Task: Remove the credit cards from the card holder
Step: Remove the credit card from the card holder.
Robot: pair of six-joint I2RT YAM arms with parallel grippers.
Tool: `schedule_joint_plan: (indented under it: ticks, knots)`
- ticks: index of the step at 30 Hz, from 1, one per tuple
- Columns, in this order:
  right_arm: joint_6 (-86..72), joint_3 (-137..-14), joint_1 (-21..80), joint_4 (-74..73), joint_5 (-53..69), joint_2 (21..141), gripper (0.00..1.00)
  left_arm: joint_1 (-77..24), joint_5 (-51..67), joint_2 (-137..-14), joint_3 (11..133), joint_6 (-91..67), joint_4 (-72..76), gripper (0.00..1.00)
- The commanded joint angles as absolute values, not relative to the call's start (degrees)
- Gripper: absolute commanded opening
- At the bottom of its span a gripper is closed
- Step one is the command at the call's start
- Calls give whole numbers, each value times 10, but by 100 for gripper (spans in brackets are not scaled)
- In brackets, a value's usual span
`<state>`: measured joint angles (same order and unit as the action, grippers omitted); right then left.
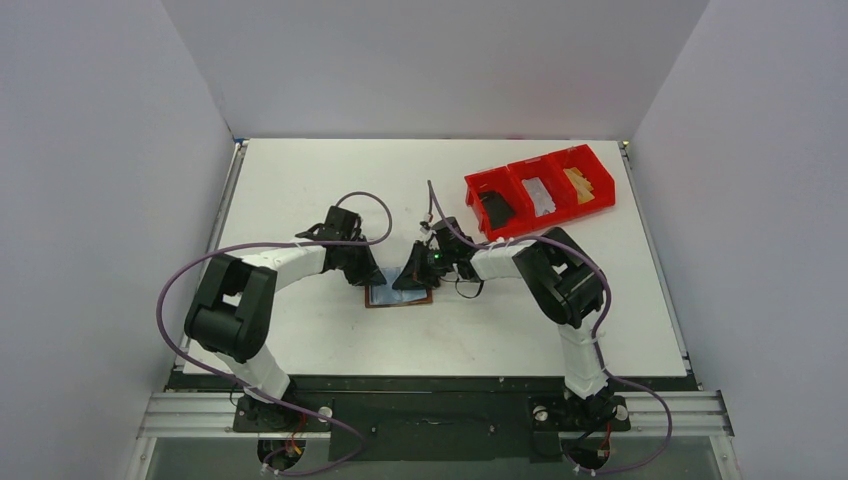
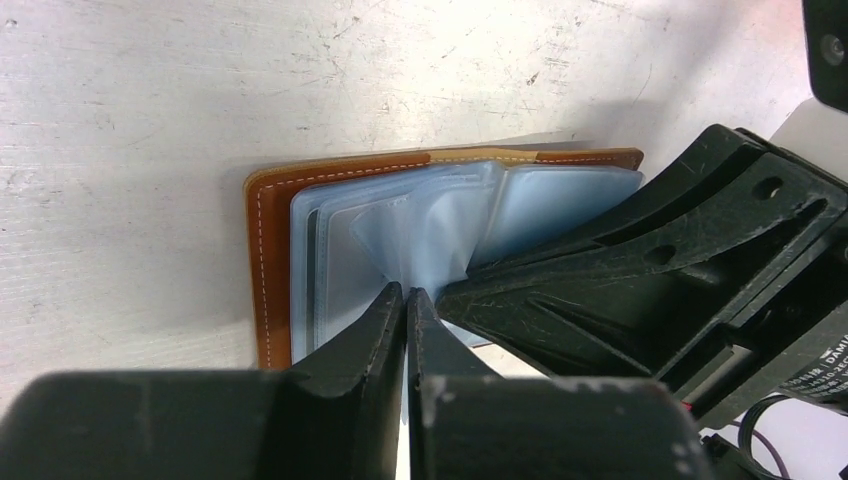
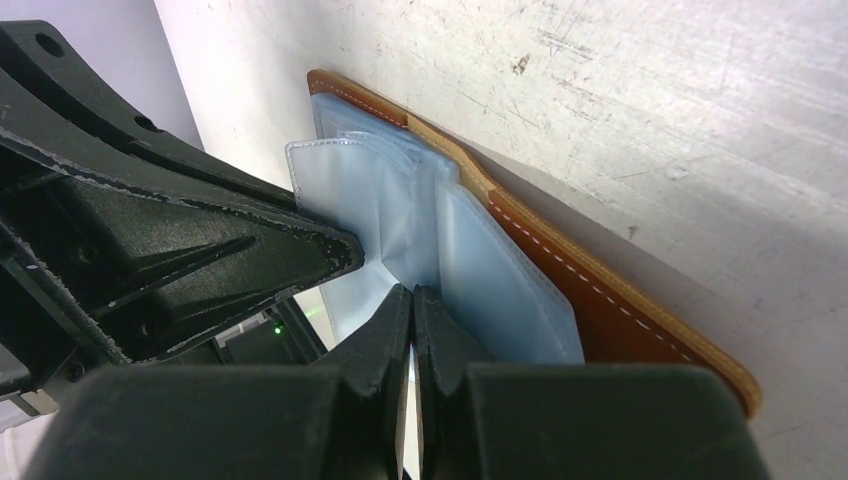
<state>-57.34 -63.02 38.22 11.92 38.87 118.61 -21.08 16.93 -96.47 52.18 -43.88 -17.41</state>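
From above, the card holder [image 1: 395, 298] lies open on the white table [image 1: 300, 200], near the middle. Its near edge and pale pockets show, but both grippers hide the far part. The left gripper [image 1: 372, 276] comes down at its 10 o'clock side. The right gripper [image 1: 410, 280] comes down at its 1 o'clock side. Their tips are too small and dark here to tell how they stand. At 2 o'clock from the holder sits a red bin [image 1: 560, 216] with three parts. A black thing, a pale thing and a tan thing lie in it, but they are too small to name.

In the left wrist view, the brown holder lies flat with its pale pockets [image 2: 420, 220] fanned up. The left gripper's jaws are pressed tight together, with their tips right at the fold of the pockets. I cannot tell if a pocket is pinched between them. The right gripper fills the 3 o'clock side and hides that end of the holder.

In the right wrist view, the right gripper's jaws are also squeezed together, with their tips at the pockets. What they pinch, if anything, is hidden. The pockets are cloudy, so the credit cards cannot be made out.
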Motion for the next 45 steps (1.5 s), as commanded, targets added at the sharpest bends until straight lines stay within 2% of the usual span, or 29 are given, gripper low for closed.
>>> schedule_joint_plan:
  ticks: [1, 5, 7, 13, 18, 26, 35, 39, 43, 45]
  knots:
    - [-533, -645, 378, 65, 348, 1180, 9, -214, 169, -962, 537, -443, -154, 0]
    - [-511, -657, 379, 30, 329, 1150, 34, -214, 161, -955, 537, -448, -159, 0]
    - [-506, -659, 379, 20, 320, 1130, 39, -214, 160, -952, 536, -450, -159, 0]
    - [-494, -669, 378, -34, 284, 1065, 42, -216, 157, -946, 544, -446, -169, 0]
    - [-455, -686, 378, -130, 183, 1019, 42, -219, 158, -946, 551, -445, -173, 0]
    - [-391, -689, 382, -219, 39, 1025, 40, -226, 159, -947, 563, -446, -177, 0]
    - [-370, -683, 391, -216, 20, 1062, 39, -227, 158, -951, 568, -445, -180, 0]
    - [-373, -684, 398, -209, 29, 1077, 29, -229, 157, -948, 570, -445, -182, 0]
    - [-376, -684, 403, -204, 35, 1082, 9, -232, 161, -948, 573, -447, -180, 0]
    - [-377, -683, 403, -199, 41, 1086, 4, -235, 162, -948, 578, -447, -178, 0]
